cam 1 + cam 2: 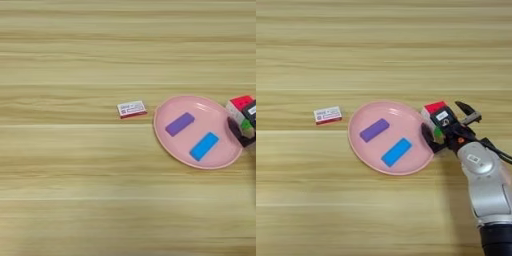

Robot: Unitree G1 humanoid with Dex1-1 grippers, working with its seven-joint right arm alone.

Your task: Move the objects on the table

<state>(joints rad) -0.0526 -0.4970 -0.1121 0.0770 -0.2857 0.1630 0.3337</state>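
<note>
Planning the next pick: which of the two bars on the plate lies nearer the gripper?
The blue bar. It lies on the plate's right half, closer to the gripper than the purple bar.

1 pink plate (363, 150), 2 flat bars – 1 purple (374, 130), 1 blue (396, 152), 1 puzzle cube (434, 108), 1 sm white-red box (327, 115).

Glossy plate (363, 145), grained wooden table (381, 50)
</note>
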